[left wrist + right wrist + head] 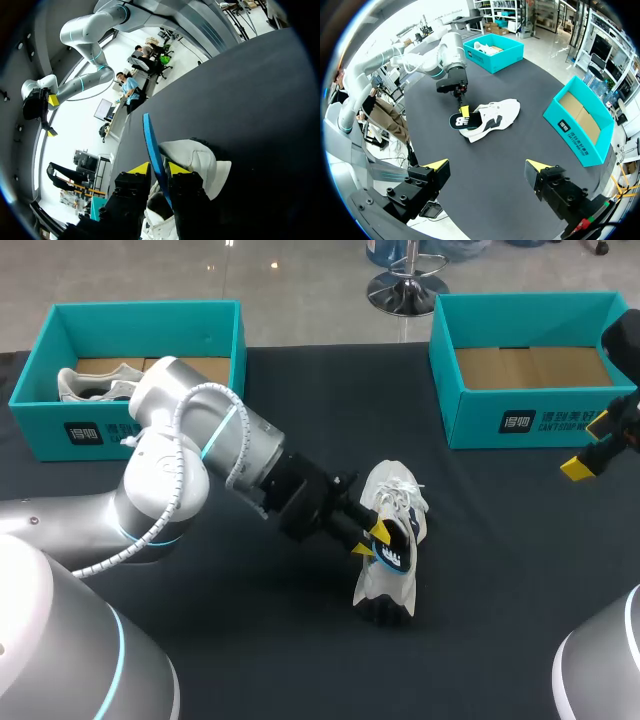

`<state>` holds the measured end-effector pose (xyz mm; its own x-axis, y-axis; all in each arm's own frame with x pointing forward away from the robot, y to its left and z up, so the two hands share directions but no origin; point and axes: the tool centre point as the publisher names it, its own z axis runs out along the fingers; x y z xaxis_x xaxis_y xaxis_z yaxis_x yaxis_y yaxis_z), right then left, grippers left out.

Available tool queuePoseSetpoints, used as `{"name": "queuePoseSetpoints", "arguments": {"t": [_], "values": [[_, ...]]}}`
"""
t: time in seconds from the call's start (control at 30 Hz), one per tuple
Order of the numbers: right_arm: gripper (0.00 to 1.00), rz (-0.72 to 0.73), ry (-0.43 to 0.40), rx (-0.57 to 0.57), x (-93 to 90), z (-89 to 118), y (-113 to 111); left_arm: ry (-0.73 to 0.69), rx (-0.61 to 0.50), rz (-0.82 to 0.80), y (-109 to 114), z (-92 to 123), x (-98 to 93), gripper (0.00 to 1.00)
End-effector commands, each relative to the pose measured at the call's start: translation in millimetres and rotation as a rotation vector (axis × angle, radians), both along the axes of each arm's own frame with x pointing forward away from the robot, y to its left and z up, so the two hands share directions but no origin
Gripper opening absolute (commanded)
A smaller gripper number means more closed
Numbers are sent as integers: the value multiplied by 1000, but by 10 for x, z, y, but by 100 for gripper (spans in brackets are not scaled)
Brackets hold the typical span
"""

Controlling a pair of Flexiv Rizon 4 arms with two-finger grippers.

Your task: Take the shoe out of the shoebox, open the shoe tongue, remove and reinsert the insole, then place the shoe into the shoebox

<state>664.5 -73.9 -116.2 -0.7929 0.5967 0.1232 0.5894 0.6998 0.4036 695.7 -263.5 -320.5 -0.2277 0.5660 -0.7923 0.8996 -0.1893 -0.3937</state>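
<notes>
Left fingers (141,169) are clamped on the insole (152,142) (partly out of the shoe (392,490)). The shoe lies on the table (260,640). Right fingers (438,165) stand released, well right of the shoe.

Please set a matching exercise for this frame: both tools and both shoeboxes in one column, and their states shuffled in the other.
Column one:
1. left tool
2. right tool
3. left shoebox
4. right shoebox

Column two:
A. empty
B. shut on the insole
C. open, holding nothing
D. holds a white shoe

Pairs: 1-B; 2-C; 3-D; 4-A
</notes>
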Motion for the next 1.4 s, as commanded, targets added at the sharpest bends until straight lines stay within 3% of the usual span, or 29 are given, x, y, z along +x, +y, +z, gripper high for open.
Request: {"name": "queuePoseSetpoints", "arguments": {"t": [0.03, 0.53, 0.9, 0.93, 0.97, 1.0, 1.03, 1.07, 1.27, 1.4], "values": [[100, 2, 6, -3, 31, 3, 6, 0, 4, -10, -29, -48, -21, 0], [100, 2, 6, -3, 31, 3, 6, -80, 31, -11, -10, -145, 188, 0], [100, 2, 6, -3, 31, 3, 6, -110, 50, 8, -15, -257, 181, 0], [100, 2, 6, -3, 31, 3, 6, -109, 52, 10, -4, -255, 187, 8], [100, 2, 6, -3, 31, 3, 6, -108, 52, 13, 7, -239, 191, 25], [100, 2, 6, -3, 31, 3, 6, -105, 51, 18, 18, -215, 192, 49], [100, 2, 6, -3, 31, 3, 6, -101, 48, 22, 28, -193, 194, 80], [100, 2, 6, -3, 31, 3, 6, -96, 43, 28, 36, -171, 198, 96], [100, 2, 6, -3, 31, 3, 6, -82, 14, 41, 76, -22, 187, 100], [100, 2, 6, -3, 31, 3, 6, -66, -3, 44, 74, 37, 155, 82]]}}
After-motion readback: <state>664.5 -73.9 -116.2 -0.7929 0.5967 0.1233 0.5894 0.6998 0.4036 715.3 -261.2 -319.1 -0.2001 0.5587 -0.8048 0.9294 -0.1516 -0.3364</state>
